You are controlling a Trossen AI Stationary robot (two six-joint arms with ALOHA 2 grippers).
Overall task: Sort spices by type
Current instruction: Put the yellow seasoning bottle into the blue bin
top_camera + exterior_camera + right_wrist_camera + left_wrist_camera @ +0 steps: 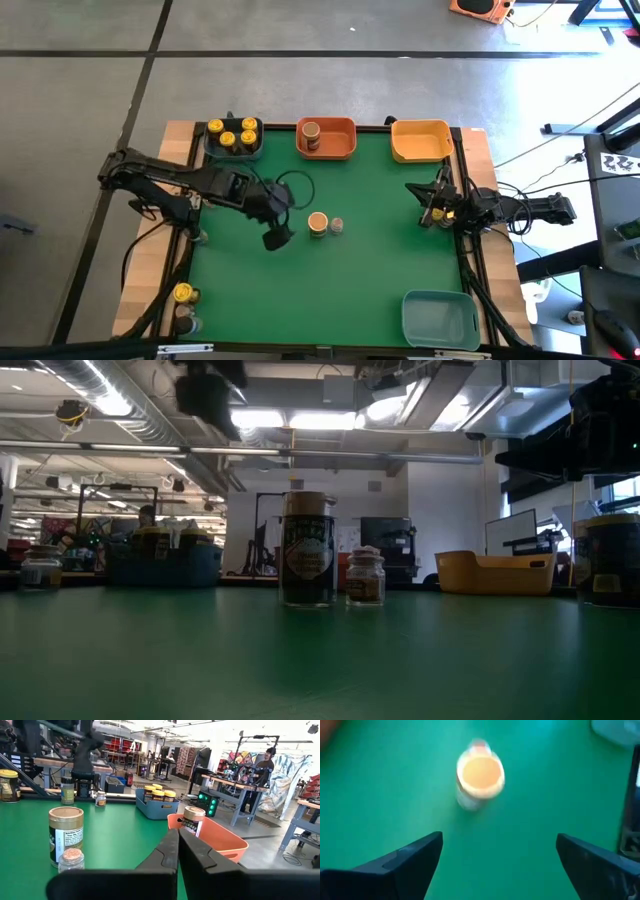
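Observation:
A tan-lidded spice jar [318,223] stands upright on the green mat near the table's middle, with a tiny jar [337,226] just to its right. In the left wrist view the tan lid [480,774] lies ahead of the fingers. My left gripper [278,235] hovers open, just left of this jar and slanting down, with nothing between its fingers [405,865]. My right gripper [178,845] waits shut and level at the table's right edge [428,212]. Several yellow-lidded jars [233,137] stand in the blue bin at the far left. One tan-lidded jar [311,133] stands in the orange bin [340,150].
A yellow bin [421,140] stands at the far right and a pale blue bin [440,318] at the near right corner. More jars [183,293] stand on the mat's edge at the near left. People show in the room beyond the table.

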